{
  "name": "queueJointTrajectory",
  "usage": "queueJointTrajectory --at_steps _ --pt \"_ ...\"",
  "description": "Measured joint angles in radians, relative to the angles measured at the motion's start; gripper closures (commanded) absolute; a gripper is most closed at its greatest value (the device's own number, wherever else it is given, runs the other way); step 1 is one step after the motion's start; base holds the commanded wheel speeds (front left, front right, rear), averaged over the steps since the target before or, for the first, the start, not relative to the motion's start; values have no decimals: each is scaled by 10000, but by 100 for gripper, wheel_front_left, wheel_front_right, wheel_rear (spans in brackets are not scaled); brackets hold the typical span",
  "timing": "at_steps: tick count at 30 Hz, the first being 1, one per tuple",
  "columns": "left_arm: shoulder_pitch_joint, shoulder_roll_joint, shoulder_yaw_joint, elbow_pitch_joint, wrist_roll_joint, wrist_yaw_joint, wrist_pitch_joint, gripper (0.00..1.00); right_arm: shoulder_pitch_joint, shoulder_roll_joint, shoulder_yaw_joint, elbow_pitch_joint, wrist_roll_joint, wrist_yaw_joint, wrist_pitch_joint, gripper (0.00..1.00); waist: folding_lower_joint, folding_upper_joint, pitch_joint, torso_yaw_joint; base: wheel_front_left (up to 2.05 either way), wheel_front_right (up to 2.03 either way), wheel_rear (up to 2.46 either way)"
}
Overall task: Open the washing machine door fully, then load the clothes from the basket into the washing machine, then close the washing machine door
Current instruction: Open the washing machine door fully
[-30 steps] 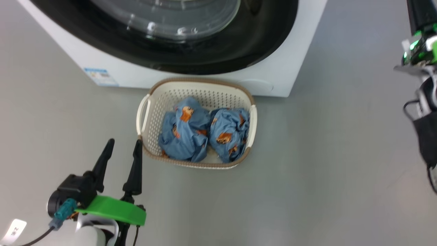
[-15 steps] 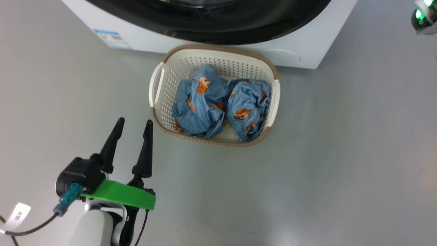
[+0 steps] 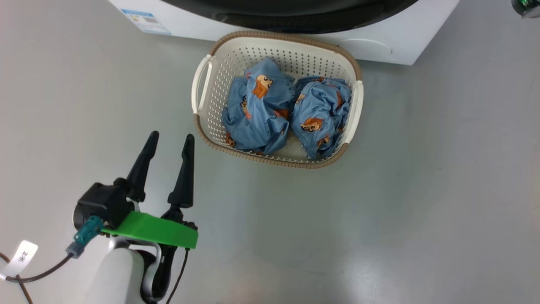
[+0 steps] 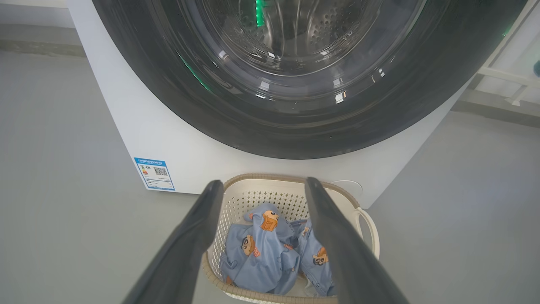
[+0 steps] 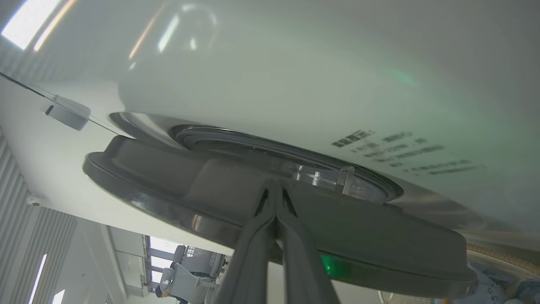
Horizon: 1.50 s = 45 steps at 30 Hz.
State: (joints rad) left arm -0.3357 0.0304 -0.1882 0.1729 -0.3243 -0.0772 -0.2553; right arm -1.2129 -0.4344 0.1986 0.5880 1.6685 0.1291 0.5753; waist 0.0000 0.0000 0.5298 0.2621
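While the door has not yet swung wide, the step in hand looks to be the opening itself, with the loading to follow.

From the head, the basket (image 3: 278, 36) sits on the floor (image 3: 379, 211) just in front of the washing machine (image 3: 379, 42), and two bundles of clothes (image 3: 270, 114) lie side by side inside it. The left end effector (image 3: 172, 136) hovers near the basket's corner but apart from it, fingers spread with nothing between them. The black rim of the door (image 3: 295, 23) crosses the top edge.

From the left wrist, the released left end effector (image 4: 263, 184) frames the basket (image 4: 367, 219) and clothes (image 4: 257, 261). Above them are the door (image 4: 295, 131) with its glass bowl and the washing machine (image 4: 126, 118) with a blue label (image 4: 154, 173).

From the right wrist, the right end effector (image 5: 276, 188) is clenched, fingers pressed together on nothing, tips at the rim of the door (image 5: 168, 185), seen edge-on below the washing machine (image 5: 295, 84). Whether they touch it I cannot tell. The door seems to stand a little off the front.

To do this well, I would hook the closed fingers behind the rim and follow the hinge's arc, not a straight pull, so they do not slide off the glossy edge. The swing should run to its full stop, with the left arm held clear of the door's path.
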Motion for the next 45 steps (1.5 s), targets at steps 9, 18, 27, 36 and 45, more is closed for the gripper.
queueJointTrajectory --at_steps 9,18,27,36,45 --pt "-188 -17 -198 -48 -84 67 0 0 -452 8 84 249 -180 0 188 100 0 0 308 130 0 0 0" --pt "-191 -40 -341 -63 -176 115 0 0 -652 81 140 278 -552 0 259 100 0 0 351 241 0 0 0" --pt "-178 -44 -341 -46 -190 165 0 0 -241 222 573 -50 -765 -2 527 100 0 0 -29 144 0 0 0" --pt "-50 -44 -242 13 -113 151 0 0 779 416 951 -654 -922 -2 752 100 0 0 -550 -59 0 0 0" --pt "407 -40 0 144 217 4 0 0 1775 727 1327 -1076 -920 -2 938 100 0 0 -1194 -216 0 0 0"
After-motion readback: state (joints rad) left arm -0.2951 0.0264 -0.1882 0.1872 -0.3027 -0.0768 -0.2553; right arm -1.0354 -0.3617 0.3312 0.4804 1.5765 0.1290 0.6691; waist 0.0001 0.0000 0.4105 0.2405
